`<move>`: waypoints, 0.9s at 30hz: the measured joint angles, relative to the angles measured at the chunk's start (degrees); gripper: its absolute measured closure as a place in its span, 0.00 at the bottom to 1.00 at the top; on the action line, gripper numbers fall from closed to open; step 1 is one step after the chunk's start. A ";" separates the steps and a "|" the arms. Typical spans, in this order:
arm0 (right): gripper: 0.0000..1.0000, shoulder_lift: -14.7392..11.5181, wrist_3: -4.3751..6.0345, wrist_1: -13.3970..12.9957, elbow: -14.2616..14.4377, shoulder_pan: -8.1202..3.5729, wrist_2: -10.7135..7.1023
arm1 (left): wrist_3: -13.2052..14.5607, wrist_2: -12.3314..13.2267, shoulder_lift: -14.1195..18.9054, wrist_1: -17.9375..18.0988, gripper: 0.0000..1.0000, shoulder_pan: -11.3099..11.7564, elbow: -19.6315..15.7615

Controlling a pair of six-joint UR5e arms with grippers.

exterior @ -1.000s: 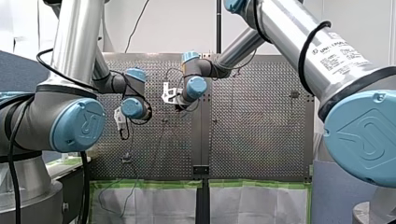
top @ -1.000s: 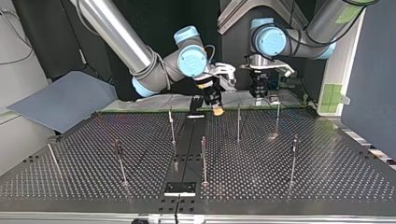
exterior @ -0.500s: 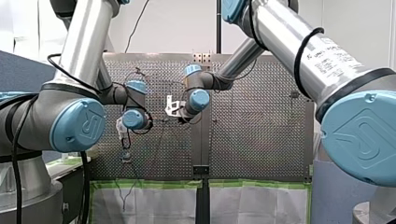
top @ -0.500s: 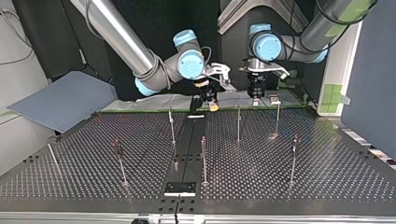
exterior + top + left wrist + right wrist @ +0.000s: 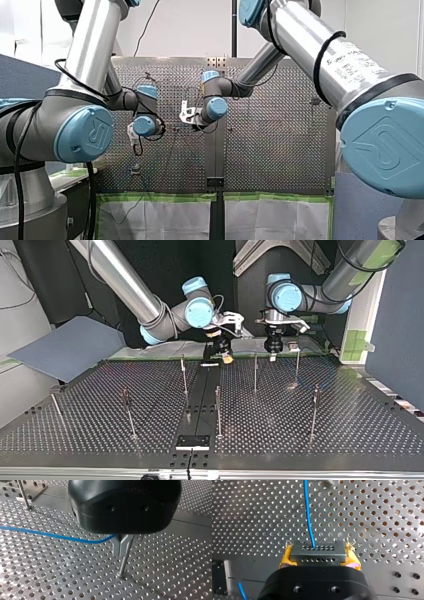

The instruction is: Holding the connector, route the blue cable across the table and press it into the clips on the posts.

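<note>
In the right wrist view my right gripper (image 5: 318, 558) is shut on a dark grey connector (image 5: 317, 548), with a yellow pad on each side of it. The blue cable (image 5: 308, 512) leaves the connector and runs ahead over the perforated table. In the left wrist view my left gripper (image 5: 121, 551) has its metal fingers together, and the blue cable (image 5: 50, 533) runs into them. A thin post (image 5: 123, 566) stands just under those fingers. In the top view my right gripper (image 5: 226, 356) and my left gripper (image 5: 272, 346) hang at the table's far edge, side by side.
Several thin posts stand on the table, among them one (image 5: 184, 375) at centre left, one (image 5: 255, 372) at centre right and one (image 5: 314, 410) nearer at the right. A black strip (image 5: 199, 405) runs down the middle. A grey board (image 5: 70, 347) lies at the top view's left.
In the top view both grippers have drifted a little left. Both stay shut.
</note>
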 joint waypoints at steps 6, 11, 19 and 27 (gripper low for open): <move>1.00 0.01 0.63 -0.77 0.00 -0.33 -0.82 | 0.65 -0.52 -1.34 -0.73 1.00 0.25 1.25; 1.00 0.00 0.69 -0.83 0.01 -0.50 -0.92 | 1.17 -0.94 -4.16 -0.96 1.00 0.49 1.96; 1.00 0.03 0.84 -1.23 0.01 -0.61 -1.57 | 1.58 -0.95 -5.87 -1.56 1.00 0.36 1.99; 1.00 0.09 1.37 -2.18 0.01 -0.96 -1.68 | 1.12 0.49 -5.92 0.64 1.00 0.21 3.02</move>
